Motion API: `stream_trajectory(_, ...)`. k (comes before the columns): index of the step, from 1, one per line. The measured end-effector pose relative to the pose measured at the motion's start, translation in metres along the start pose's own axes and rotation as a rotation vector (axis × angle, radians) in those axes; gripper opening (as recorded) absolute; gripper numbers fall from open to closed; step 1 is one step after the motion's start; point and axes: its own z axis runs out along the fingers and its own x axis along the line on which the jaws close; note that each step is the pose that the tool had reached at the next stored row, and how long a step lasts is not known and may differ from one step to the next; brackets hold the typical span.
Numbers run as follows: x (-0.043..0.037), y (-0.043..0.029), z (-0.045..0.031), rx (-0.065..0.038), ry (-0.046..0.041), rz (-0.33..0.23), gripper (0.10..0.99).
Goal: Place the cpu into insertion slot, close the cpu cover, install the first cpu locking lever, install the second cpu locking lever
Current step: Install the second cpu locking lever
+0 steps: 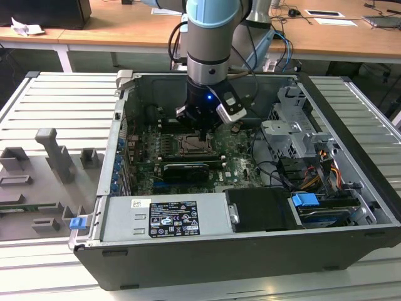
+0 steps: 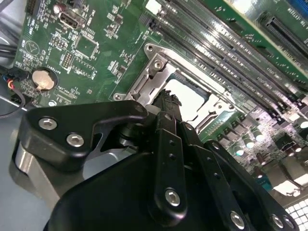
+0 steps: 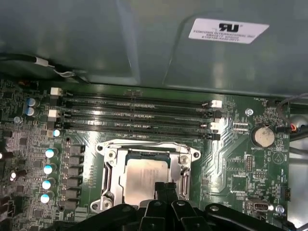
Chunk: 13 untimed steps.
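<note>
Cpu (image 3: 147, 174) seated in insertion slot (image 3: 109, 161); pincer (image 3: 166, 188) at its edge

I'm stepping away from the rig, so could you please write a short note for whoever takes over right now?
Tool: over the socket, tips close together at the chip's edge; it grips nothing.
CPU: lying in the insertion slot on the motherboard, inside the open computer case.
CPU cover: the silver frame appears to lie down around the chip.
Done: the chip is placed; the cover looks closed.
Left: both locking levers; their state cannot be made out here.
</note>
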Motion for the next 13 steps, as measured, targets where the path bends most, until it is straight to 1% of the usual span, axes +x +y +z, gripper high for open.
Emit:
stream_trajectory(4,0.0002,-0.0022,-0.0002,0.000,0.0001,0.000,0.106)
stream_trajectory(10,0.0001,-0.0025,-0.0023,0.000,0.0000,0.000,0.106)
stream_trajectory(13,0.0002,-0.0037,-0.0028,0.000,0.0000,0.000,0.106)
